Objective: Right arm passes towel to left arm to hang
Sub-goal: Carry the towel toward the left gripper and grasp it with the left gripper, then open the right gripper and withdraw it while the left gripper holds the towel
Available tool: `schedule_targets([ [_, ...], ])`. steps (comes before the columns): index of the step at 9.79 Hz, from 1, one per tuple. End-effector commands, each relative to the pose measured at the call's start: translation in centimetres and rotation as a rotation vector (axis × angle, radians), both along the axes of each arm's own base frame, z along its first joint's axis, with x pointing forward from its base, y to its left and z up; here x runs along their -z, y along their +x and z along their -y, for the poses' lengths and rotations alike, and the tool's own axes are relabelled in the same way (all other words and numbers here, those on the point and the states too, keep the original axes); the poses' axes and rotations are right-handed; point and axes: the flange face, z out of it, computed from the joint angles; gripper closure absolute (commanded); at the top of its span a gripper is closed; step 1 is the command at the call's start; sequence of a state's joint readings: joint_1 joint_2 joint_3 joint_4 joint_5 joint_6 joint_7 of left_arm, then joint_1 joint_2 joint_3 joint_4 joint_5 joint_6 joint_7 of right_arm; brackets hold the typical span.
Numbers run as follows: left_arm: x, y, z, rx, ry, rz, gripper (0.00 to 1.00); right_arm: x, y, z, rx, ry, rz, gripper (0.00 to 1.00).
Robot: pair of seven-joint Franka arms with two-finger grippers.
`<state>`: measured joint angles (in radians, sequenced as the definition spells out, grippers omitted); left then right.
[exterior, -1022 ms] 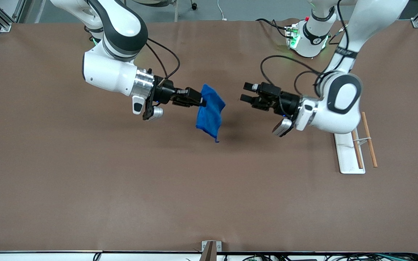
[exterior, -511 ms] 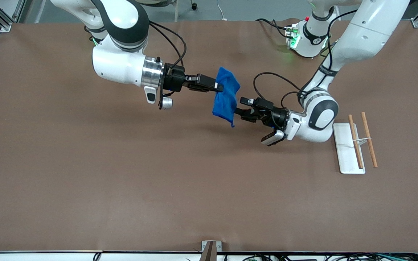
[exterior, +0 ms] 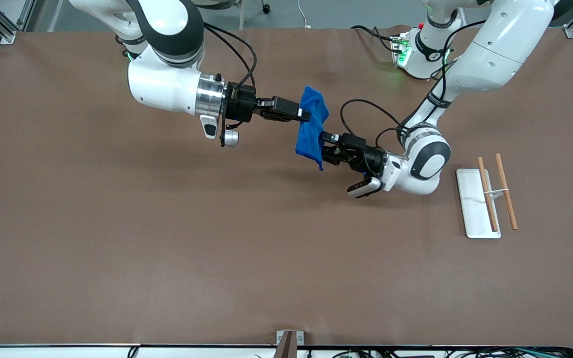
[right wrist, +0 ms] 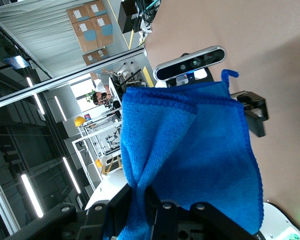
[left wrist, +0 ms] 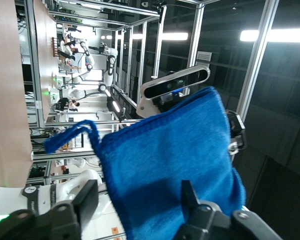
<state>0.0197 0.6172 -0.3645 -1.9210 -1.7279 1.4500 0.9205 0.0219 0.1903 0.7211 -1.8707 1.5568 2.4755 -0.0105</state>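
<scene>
The blue towel (exterior: pixel 312 127) hangs in the air over the middle of the table. My right gripper (exterior: pixel 306 116) is shut on the towel's upper part; the right wrist view shows the cloth (right wrist: pixel 190 150) pinched between its jaws. My left gripper (exterior: pixel 327 148) is open, its jaws set either side of the towel's lower edge. The left wrist view shows the towel (left wrist: pixel 175 160) between the spread fingers (left wrist: pixel 85 200), with no pinch.
A white rack base (exterior: pixel 475 204) with two wooden rods (exterior: pixel 506 191) lies toward the left arm's end of the table. The left arm's green-lit base with its red knob (exterior: pixel 421 26) stands at the table's back edge.
My left gripper has moved in from beside the towel until its open jaws straddle the lower edge. My right gripper has carried the towel up and toward the left arm.
</scene>
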Motion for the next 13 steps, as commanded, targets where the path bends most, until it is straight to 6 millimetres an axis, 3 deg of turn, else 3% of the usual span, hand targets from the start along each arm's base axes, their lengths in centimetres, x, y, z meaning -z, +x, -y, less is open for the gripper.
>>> schedule_targets([
  [1, -0.2, 0.3, -0.8, -0.009, -0.015, -0.036, 0.37, -0.4, -0.2, 0.0, 0.017, 0.019, -0.01, 1.0],
  [3, -0.3, 0.4, -0.8, -0.007, -0.022, -0.037, 0.47, -0.4, -0.2, 0.0, 0.017, 0.019, -0.01, 1.0],
  [7, -0.6, 0.5, -0.9, -0.008, -0.032, -0.035, 0.97, -0.4, -0.3, -0.1, 0.016, 0.019, -0.01, 1.0],
  [10, -1.5, 1.5, -2.3, -0.009, -0.019, -0.079, 1.0, -0.4, -0.2, 0.0, 0.017, 0.02, -0.015, 1.0],
  [11, -3.3, 2.1, -2.6, 0.006, 0.008, -0.111, 1.0, -0.4, -0.2, 0.2, 0.019, 0.014, -0.003, 0.47],
  [12, -5.0, 3.3, -3.8, -0.004, 0.047, -0.145, 1.0, -1.1, -0.2, 1.0, 0.029, -0.003, 0.02, 0.0],
  [13, -6.4, 3.7, -3.9, -0.001, 0.078, -0.173, 1.0, -0.2, 0.6, 3.0, 0.051, -0.035, 0.022, 0.0],
])
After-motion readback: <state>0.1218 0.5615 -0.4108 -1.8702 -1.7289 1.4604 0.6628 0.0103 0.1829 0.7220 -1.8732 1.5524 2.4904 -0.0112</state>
